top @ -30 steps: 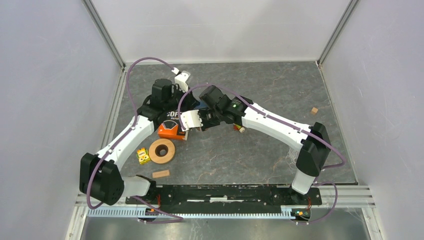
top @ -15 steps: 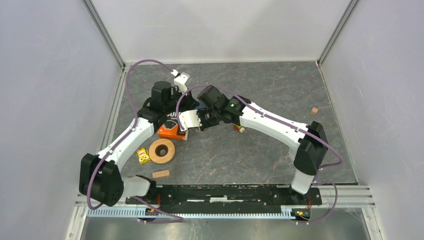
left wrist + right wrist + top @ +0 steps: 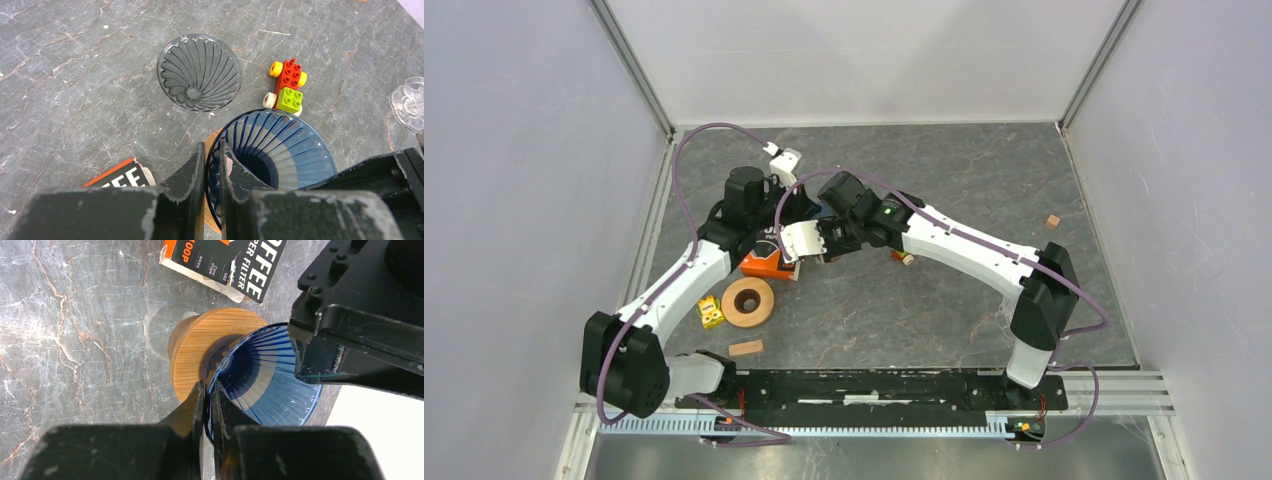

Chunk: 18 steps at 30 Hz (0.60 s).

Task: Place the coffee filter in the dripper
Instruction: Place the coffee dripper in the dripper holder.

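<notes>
A blue ribbed dripper [image 3: 295, 150] [image 3: 270, 375] with a round wooden collar [image 3: 200, 342] hangs tilted well above the table, held by both arms. My left gripper [image 3: 212, 150] is shut on its rim, one finger inside and one outside. Across from it, my right gripper [image 3: 207, 390] is shut on the rim beside the collar. No filter lies inside the dripper. The orange and black coffee filter box [image 3: 235, 260] [image 3: 762, 263] lies flat beside it, with pale filter edges [image 3: 220, 284] showing at its open end.
A second, clear grey dripper [image 3: 199, 72] sits upright on the table beyond, next to a small brick toy [image 3: 287, 85] and a clear glass piece [image 3: 410, 102]. A wooden ring [image 3: 747, 301], a yellow block [image 3: 711, 311] and a wooden block [image 3: 745, 348] lie near the left arm.
The left arm's wrist has drifted slightly back and to the left. Both grippers keep the same hold on the dripper.
</notes>
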### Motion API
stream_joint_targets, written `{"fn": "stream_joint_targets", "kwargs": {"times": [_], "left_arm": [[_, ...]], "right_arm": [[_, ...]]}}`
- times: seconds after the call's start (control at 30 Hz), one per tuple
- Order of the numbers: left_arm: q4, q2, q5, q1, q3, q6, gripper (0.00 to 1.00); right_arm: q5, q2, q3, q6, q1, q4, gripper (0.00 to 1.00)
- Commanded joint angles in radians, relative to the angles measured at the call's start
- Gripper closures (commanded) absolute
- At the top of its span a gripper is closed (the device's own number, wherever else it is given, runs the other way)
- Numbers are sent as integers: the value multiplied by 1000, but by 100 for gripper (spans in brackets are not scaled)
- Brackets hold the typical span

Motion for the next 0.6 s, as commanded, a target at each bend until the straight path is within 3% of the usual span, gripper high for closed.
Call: {"fn": "stream_joint_targets", "kwargs": {"times": [0.0, 0.43, 0.57], "left_arm": [[-212, 22, -45, 1, -4, 54, 98], [-219, 22, -51, 2, 60, 52, 98], [-210, 5, -45, 1, 62, 57, 88]], "right_arm": [[18, 43, -32, 59, 3, -32, 90], [34, -42, 35, 94, -5, -37, 51], [1, -86, 34, 103, -7, -43, 43]]}}
